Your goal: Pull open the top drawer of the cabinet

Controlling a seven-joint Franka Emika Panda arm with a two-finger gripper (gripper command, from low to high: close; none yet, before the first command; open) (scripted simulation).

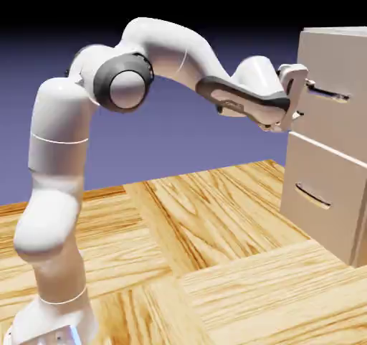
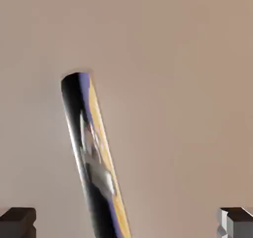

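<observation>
cabinet [image 1: 333,139]: tall pale beige box at the exterior view's right edge, standing on the wood-pattern table [image 1: 215,265]. Its far side runs out of frame.

top drawer [image 1: 337,110]: upper of the two fronts, looks flush with the cabinet face, so it's shut. A thin seam separates it from the lower drawer [image 1: 322,200].

top handle [image 1: 331,92]: slim dark bar about halfway up the drawer's front. In the hand view it shows up as a glossy dark rod [image 2: 94,158] slanting from upper left down to the bottom edge, left of the middle.

gripper [image 1: 310,84]: right up at the top drawer's front, by the near end of the handle. Fingers spread wide, nothing clamped. In the hand view the two grey fingertips [image 2: 17,222] sit at the bottom corners with the rod between them, nearer the left one. Can't tell if anything's touching the bar.

arm [image 1: 165,57]: arches from the lower left over to the cabinet.

open room: lots of bare tabletop in front of the cabinet, below the arm.

lower handle [image 1: 313,196]: well below the gripper.
</observation>
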